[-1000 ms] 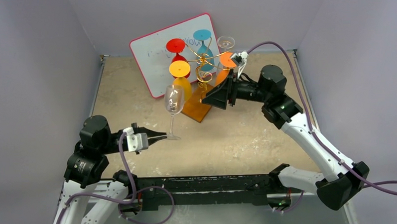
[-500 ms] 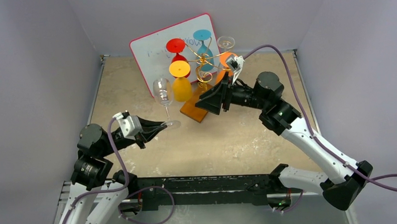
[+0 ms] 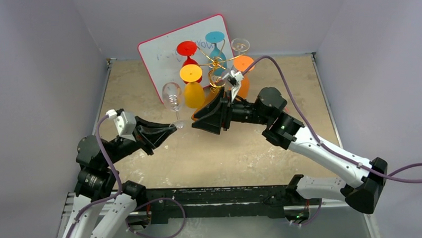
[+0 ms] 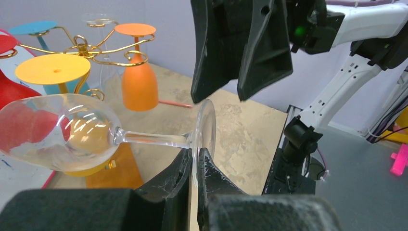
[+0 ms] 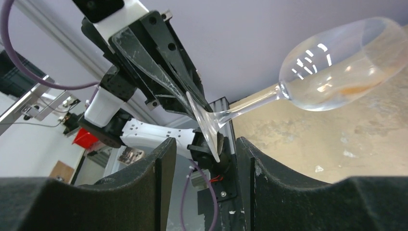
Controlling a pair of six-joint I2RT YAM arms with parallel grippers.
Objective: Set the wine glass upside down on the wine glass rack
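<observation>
The left claw (image 4: pixel 195 155) is pinched tight on the rim of the wine glass's foot, holding the wine glass (image 4: pixel 72 132) in the air over the bench (image 3: pixel 236 150), near and just left of the wine glass rack (image 3: pixel 216 59). The right claw (image 5: pixel 204 149) faces it from the right with its jaws standing apart, still just short of the same foot and not yet around it. By the look of it, this is a handover at its start. The glass is lifted, but in the top view it lies on its side with its bowl pointing to the back, and it is not yet on the rack. What seems left is for the right claw to take it, turn it bowl down and slide the foot into a free scroll. The glass is thin, clear and glossy, with a rounded bowl, a slender stem and a flat disc foot, and it probably slips easily between hard pads. The claws are matte black and scuffed. The rack is curled gold wire around a twisted stem on an orange-brown wooden base, already hung with red, yellow, blue, orange and clear glasses. Behind it leans a pink-framed whiteboard (image 3: pixel 161 57). The bench is sandy and mottled.
</observation>
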